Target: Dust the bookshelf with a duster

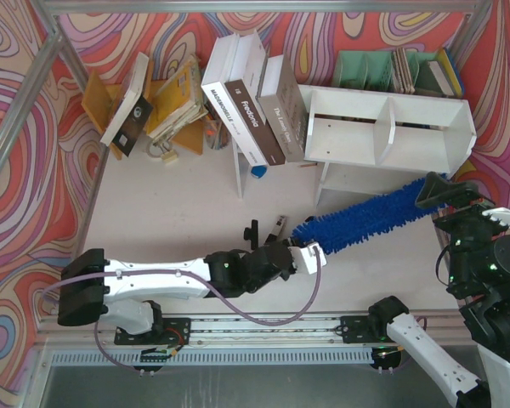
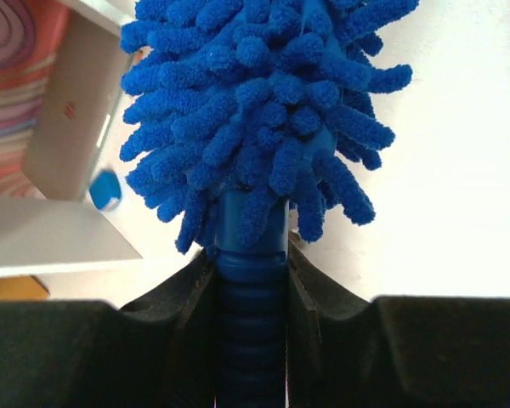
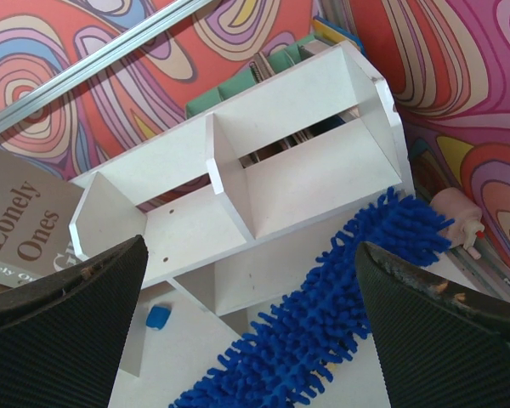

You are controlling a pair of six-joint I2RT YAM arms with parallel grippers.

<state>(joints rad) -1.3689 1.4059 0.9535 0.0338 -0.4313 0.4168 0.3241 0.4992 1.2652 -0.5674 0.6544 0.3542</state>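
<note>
Left claw (image 2: 251, 259) pinches the duster (image 1: 370, 217) by its handle, its fluffy tip at right of frame beside the bookshelf (image 1: 391, 127) and its lower shelf. Right claw (image 3: 251, 289) hangs spread, empty. Likely step: reaching the shelf to dust. Next move: lift the head onto a shelf board and sweep.

White table (image 1: 187, 212), bookshelf (image 1: 348, 136), perhaps blue cap (image 1: 259, 172)

A pale tabletop (image 1: 178, 212) lies under bright, even light. Walls (image 1: 17, 212) of swirling pink, orange and blue rise behind and beside it, edged with silver metal bars (image 3: 93, 66).
</note>
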